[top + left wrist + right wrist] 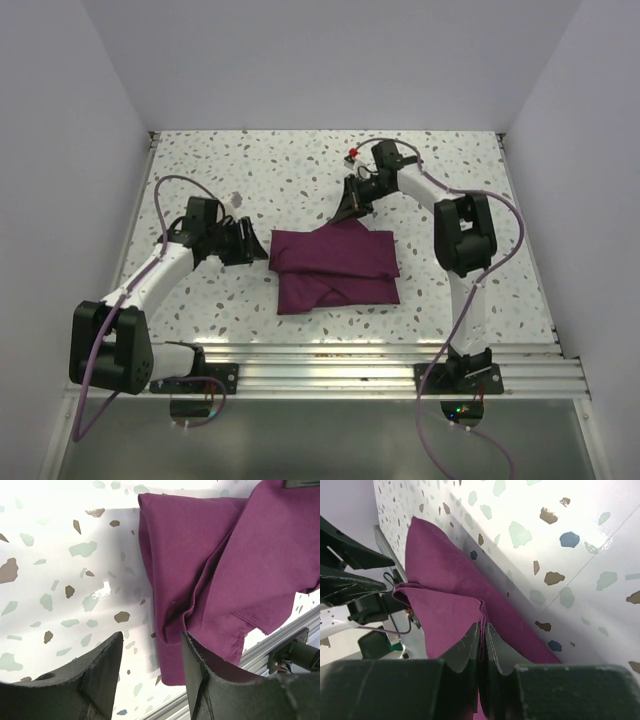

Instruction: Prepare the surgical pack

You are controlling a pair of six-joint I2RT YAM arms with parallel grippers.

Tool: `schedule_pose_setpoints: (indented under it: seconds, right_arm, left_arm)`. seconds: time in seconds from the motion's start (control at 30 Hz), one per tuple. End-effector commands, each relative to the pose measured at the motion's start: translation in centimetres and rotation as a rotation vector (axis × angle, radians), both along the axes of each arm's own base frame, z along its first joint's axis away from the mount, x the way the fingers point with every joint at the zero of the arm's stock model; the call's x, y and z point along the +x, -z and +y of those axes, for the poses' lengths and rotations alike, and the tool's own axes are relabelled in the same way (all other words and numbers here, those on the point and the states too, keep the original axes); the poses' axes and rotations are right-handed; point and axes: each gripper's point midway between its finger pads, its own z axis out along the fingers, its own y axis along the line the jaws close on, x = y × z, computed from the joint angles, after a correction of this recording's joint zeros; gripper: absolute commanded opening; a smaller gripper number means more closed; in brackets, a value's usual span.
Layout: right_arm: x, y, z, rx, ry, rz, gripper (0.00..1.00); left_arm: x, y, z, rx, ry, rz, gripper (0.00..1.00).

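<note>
While my right pincer [482,630] clamps the far edge of the surgical pack [335,265], folded on the counter [250,180], my left pincer [152,647] hovers half open, empty, beside it; folding underway, next likely lift and fold over.

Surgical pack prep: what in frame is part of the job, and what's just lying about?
Job: cloth; right gripper, shut on its far edge; left gripper, open, by its left edge.
Lying about: nothing.
</note>
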Motion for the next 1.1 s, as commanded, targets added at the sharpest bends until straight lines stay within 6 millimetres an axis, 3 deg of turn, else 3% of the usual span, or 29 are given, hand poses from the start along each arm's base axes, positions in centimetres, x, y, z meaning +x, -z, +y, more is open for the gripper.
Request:
schedule_pose_setpoints:
  seconds: [0.0,0.17,0.3,0.5,0.6,0.87,1.07]
  right_arm:
    - [-0.3,-6.9,-0.1,0.052,0.013,-0.095,0.08]
    - [-3.7,-10.8,-0.4,0.055,-0.011,-0.107,0.03]
    - [-7.3,-11.8,-1.0,0.019,-0.041,-0.082,0.03]
    - [-11.6,-12.1,-2.1,-0.024,-0.082,-0.066,0.02]
    - [-13.6,-11.3,-2.6,-0.045,-0.09,-0.033,0.02]
    - [-16.7,-10.7,-3.2,-0.071,-0.108,-0.009,0.02]
    - [-19.7,-9.6,-2.5,-0.088,-0.134,0.033,0.07]
  left_arm:
    - [1.0,-1.2,0.4,-0.005,-0.02,-0.023,0.54]
    - [1.3,-1.7,0.8,-0.013,-0.046,-0.009,0.53]
    - [1.3,-1.8,1.0,-0.02,-0.056,0.004,0.52]
    - [1.1,-1.7,0.4,-0.058,-0.034,0.031,0.52]
    - [1.1,-1.6,0.1,-0.079,-0.03,0.046,0.52]
    - [1.2,-1.6,-0.3,-0.096,-0.024,0.061,0.52]
    - [1.2,-1.4,-0.2,-0.094,-0.025,0.071,0.52]
